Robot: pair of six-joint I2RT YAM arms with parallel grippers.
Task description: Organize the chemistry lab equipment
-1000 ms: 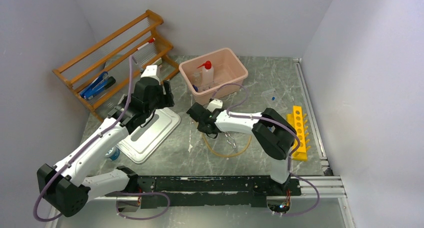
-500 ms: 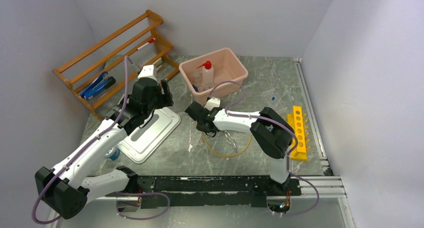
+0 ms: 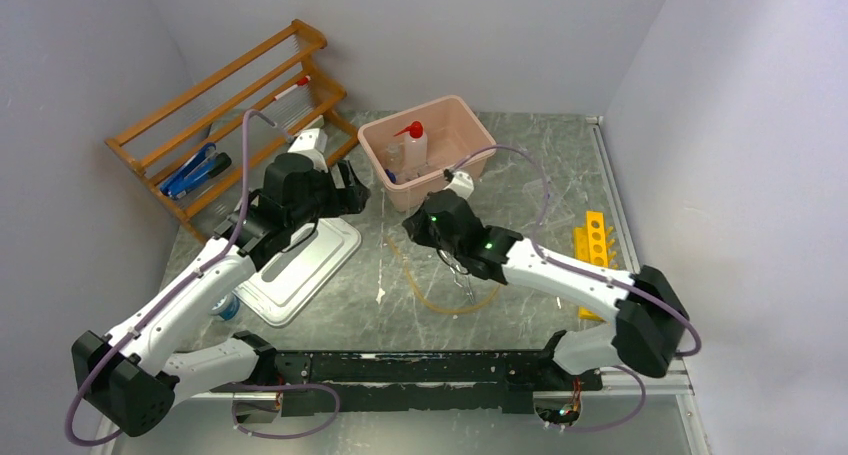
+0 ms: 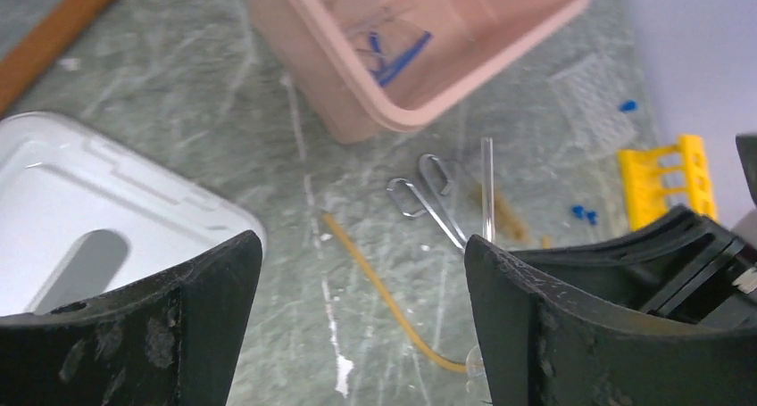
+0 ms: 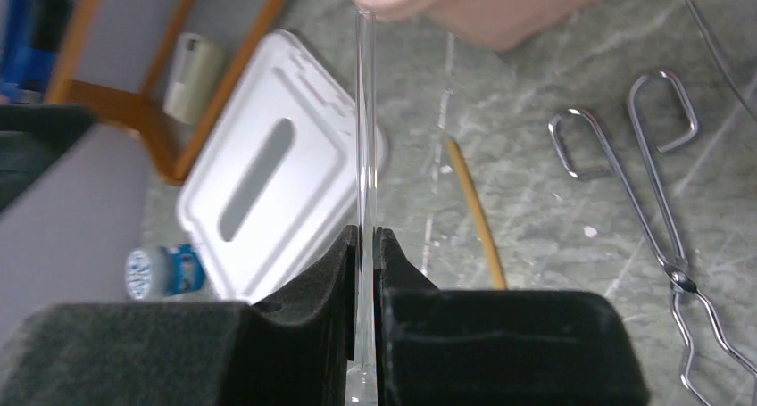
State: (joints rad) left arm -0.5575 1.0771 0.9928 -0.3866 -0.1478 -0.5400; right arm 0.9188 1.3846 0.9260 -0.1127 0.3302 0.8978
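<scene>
The right gripper (image 5: 366, 238) has its jaws pinched narrow on a thin glass tube (image 5: 364, 111). It holds the tube clear of the surface (image 3: 540, 145) near the middle, just in front of the tub (image 3: 470, 160). In the right wrist view the tube's far end reaches the tub's near wall; whether it touches cannot be told.

The left gripper (image 4: 361, 254) hovers with its jaws wide and nothing between them. It is above the far corner of the lid (image 3: 300, 265), which lies flat left of the middle.

The tub stands near the far edge, about midway along it. A squeeze bottle (image 3: 413, 147) stands upright inside it.

The tongs (image 3: 462, 280) lie on the surface under the right arm, within the curve of the tubing (image 3: 430, 297), which loops toward the near edge.

The tube rack (image 3: 597, 237) lies near the right edge, partly hidden by the right arm.

A white-topped jar with a blue label (image 3: 226, 306) lies beside the lid's near corner, close to the left arm.

The shelf rack (image 3: 230, 95) leans at the far left corner.
</scene>
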